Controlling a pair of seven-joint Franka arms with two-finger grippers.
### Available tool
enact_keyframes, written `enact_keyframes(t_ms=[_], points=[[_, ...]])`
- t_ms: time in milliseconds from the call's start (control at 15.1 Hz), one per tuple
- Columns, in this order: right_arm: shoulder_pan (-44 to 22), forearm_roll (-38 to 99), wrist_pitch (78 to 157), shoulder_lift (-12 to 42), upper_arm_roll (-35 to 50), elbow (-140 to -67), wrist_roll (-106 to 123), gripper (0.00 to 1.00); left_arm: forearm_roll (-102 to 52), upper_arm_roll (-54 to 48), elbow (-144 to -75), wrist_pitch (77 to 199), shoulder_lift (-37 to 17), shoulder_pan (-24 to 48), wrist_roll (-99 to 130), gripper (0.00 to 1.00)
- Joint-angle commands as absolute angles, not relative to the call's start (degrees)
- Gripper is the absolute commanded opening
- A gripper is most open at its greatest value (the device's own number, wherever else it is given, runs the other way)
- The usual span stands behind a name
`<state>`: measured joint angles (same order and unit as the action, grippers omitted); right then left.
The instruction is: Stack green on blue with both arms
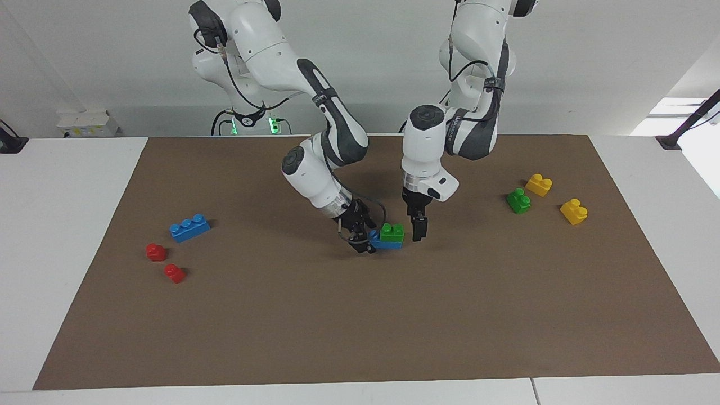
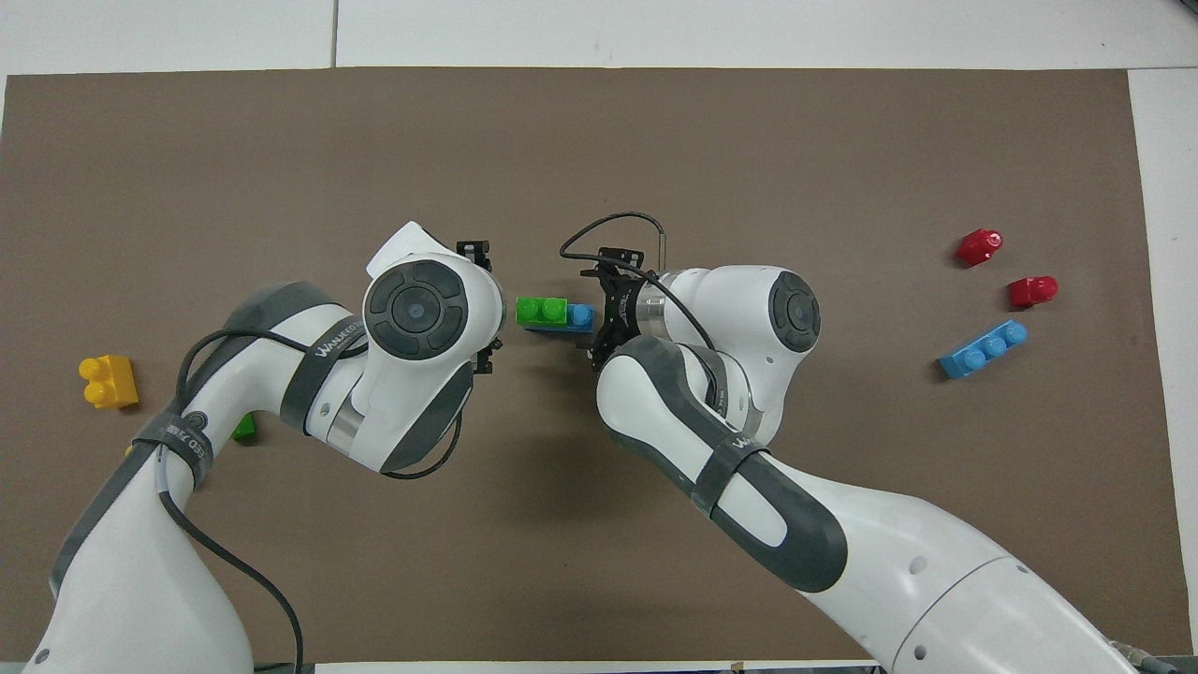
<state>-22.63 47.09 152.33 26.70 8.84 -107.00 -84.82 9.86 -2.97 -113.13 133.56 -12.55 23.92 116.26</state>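
A green brick [image 1: 392,231] sits on top of a blue brick [image 1: 387,243] at the middle of the brown mat [image 1: 360,326]; it covers two of the blue brick's studs. My right gripper [image 1: 365,242] is open beside the blue brick's uncovered end, close to the mat. My left gripper [image 1: 419,228] is open and empty, just beside the green brick toward the left arm's end, not touching it. In the overhead view the green brick [image 2: 541,310] and the blue brick [image 2: 580,316] lie between the left gripper [image 2: 485,304] and the right gripper [image 2: 601,314].
A second blue brick [image 1: 189,227] and two red bricks [image 1: 156,251] [image 1: 175,273] lie toward the right arm's end. A second green brick [image 1: 518,200] and two yellow bricks [image 1: 538,184] [image 1: 574,211] lie toward the left arm's end.
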Motion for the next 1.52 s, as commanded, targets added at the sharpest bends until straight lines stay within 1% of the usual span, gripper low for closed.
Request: enact_keyframes(t_ms=[0,199,463,596,728,794,926,1191,1324,1456], points=[[-18.9,48.3,146.5,23.3,8.9,-106.5,-84.1,0.97,10.5,-3.5,-115.0,133.3,-11.1,18.9,107.5,1.0],[-13.3,44.3,138.3,20.4,8.7,-104.5,-82.2,0.98,10.2,-3.7,-115.1,133.8,-11.2,15.3,99.8,1.0],[-5.3,31.8,122.5,18.8,8.8,-96.6,-75.9,0.98,9.9,-3.7,-115.1,133.9,-11.4,11.3,85.6,1.0],[-2.3,28.1,117.1,17.9,8.8,-93.9,-68.6,0.98,8.9,-3.7,-115.1,133.9,-11.4,9.1,75.9,1.0],[0.5,26.7,113.9,17.1,8.8,-92.2,-61.7,0.98,6.3,-3.7,-114.9,133.8,-11.5,6.9,64.1,1.0],[1.6,24.9,112.4,16.8,8.7,-91.3,-57.4,1.0,5.2,-3.7,-114.8,133.3,-11.5,5.6,57.8,1.0],[3.2,19.5,109.7,15.3,8.8,-90.2,-47.1,1.0,3.8,-3.7,-114.7,132.5,-11.4,3.2,47.1,1.0],[7.2,14.2,104.4,11.1,8.7,-90.5,-25.8,1.0,3.4,-3.7,-113.9,130.7,-11.3,0.0,33.1,1.0],[9.0,11.9,101.4,9.1,8.7,-90.5,-21.2,1.0,3.0,-3.7,-112.5,128.3,-11.4,-1.1,25.2,1.0],[9.1,8.5,99.3,6.5,8.7,-90.9,-17.9,1.0,1.2,-3.6,-110.3,125.4,-11.7,-2.5,16.8,1.0]])
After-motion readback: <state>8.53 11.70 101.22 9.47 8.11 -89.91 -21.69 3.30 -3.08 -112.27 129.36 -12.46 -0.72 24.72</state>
